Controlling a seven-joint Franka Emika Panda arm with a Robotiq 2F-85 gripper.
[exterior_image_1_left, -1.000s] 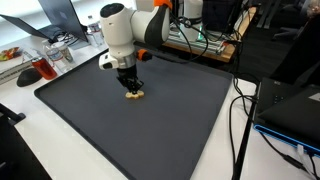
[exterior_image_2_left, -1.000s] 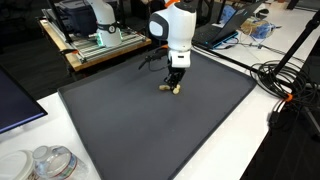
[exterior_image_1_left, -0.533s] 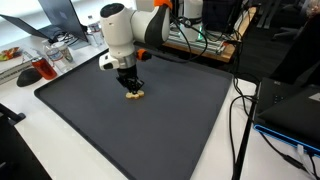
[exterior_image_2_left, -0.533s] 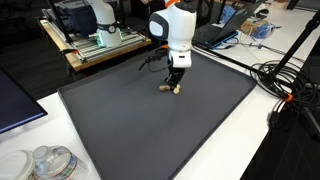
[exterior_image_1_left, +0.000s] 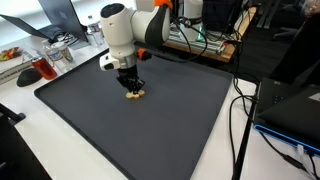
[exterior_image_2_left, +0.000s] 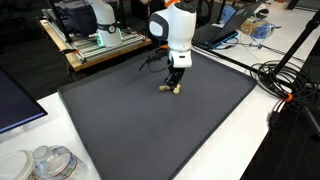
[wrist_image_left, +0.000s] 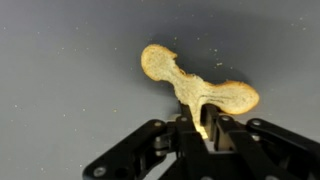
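A small tan, Y-shaped piece (wrist_image_left: 190, 85), like a wishbone, lies on the dark grey mat (exterior_image_1_left: 150, 125). My gripper (wrist_image_left: 203, 130) is opening slightly around its lower stem, fingers on both sides of it, down at the mat. In both exterior views the white arm stands over the piece (exterior_image_1_left: 135, 95) (exterior_image_2_left: 175, 89) with the gripper (exterior_image_1_left: 131, 86) (exterior_image_2_left: 174, 80) pointing straight down near the mat's far middle part.
The mat (exterior_image_2_left: 150, 120) covers a white table. A red can and a small black object stand at one corner, clear plastic containers (exterior_image_2_left: 45, 163) at another. Cables (exterior_image_2_left: 285, 85) and a laptop (exterior_image_1_left: 290, 110) lie beside the mat. A wooden cart with equipment (exterior_image_2_left: 95, 40) stands behind.
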